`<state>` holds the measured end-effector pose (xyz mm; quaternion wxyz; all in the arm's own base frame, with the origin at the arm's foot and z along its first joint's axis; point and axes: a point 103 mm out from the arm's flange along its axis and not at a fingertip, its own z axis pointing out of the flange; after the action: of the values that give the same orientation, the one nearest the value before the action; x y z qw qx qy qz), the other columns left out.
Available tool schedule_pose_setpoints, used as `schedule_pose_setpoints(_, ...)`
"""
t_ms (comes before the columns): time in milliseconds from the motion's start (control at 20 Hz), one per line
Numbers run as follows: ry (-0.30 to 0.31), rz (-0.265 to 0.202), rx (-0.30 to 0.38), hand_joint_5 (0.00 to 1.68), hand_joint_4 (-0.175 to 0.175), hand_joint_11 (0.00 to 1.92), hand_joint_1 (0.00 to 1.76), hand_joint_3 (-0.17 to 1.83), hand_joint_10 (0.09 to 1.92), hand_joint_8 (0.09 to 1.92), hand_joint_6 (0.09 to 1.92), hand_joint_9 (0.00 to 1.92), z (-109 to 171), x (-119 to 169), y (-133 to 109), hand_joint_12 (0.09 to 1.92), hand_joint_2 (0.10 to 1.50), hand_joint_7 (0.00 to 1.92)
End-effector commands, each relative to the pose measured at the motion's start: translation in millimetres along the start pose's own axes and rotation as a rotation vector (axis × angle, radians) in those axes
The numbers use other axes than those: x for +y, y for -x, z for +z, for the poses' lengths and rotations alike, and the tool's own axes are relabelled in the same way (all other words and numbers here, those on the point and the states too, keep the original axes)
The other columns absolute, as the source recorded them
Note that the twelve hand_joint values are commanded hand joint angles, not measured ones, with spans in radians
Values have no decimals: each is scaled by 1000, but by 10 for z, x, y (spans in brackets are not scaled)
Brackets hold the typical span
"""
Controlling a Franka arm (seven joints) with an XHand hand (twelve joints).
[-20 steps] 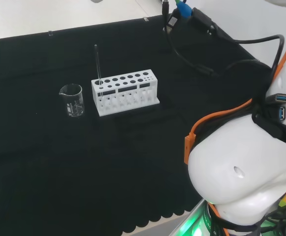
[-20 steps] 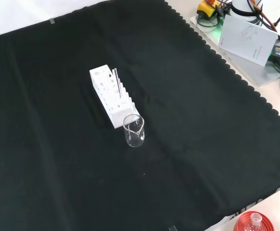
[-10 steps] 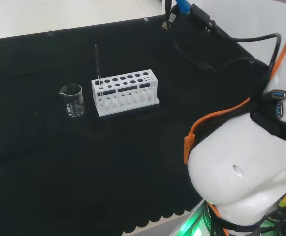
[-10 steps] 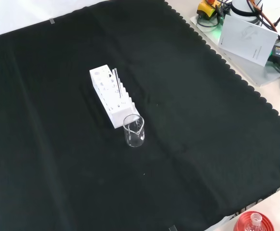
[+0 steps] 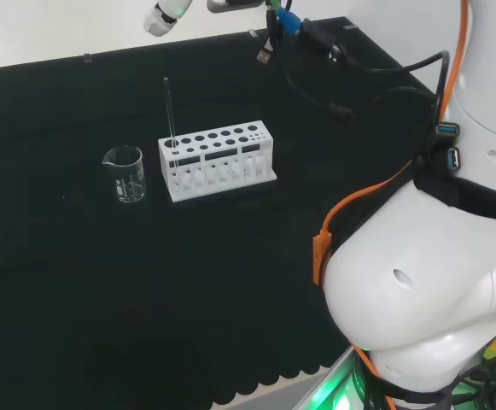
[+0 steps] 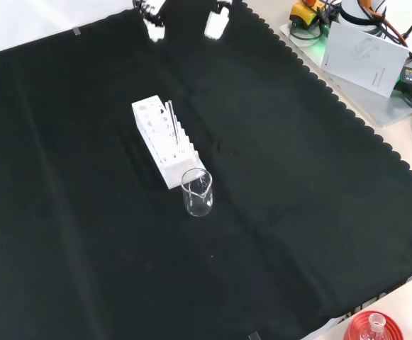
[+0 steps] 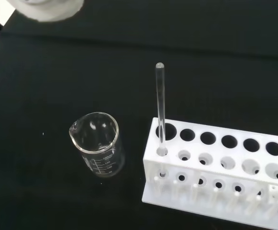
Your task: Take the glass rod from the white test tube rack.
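The hand (image 6: 216, 21) is up high with its white fingers (image 6: 153, 25) spread apart, and it holds nothing. The glass rod (image 5: 170, 114) stands straight up in the end hole of the white rack (image 5: 217, 161), well below the fingers. A small glass cup (image 5: 125, 173) sits just beside that end of the rack.

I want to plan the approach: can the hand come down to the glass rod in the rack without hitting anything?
Probably yes. The glass rod stands upright at the white test tube rack's end, rising clear above it. The beaker stands apart beside it. The hand is high and away, with nothing between.
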<state>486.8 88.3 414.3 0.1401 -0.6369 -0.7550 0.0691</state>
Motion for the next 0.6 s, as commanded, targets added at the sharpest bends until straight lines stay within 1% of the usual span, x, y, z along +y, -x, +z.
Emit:
schedule_pose_setpoints(50, -47, -9, 13, 252, -175, 251, 812, 470, 948, 935, 685, 391, 323, 468, 7, 1434, 678, 365)
schedule_pose_setpoints(200, -58, -7, 12, 256, -175, 254, 813, 474, 948, 936, 689, 394, 406, 580, 22, 1434, 675, 368)
schedule_pose_setpoints(350, -75, -20, -3, 261, -175, 260, 816, 478, 950, 937, 695, 399, 488, 682, 33, 1435, 672, 374)
schedule_pose_setpoints(600, -84, -17, 13, 270, -175, 272, 818, 487, 952, 939, 707, 410, 615, 782, 94, 1433, 666, 387)
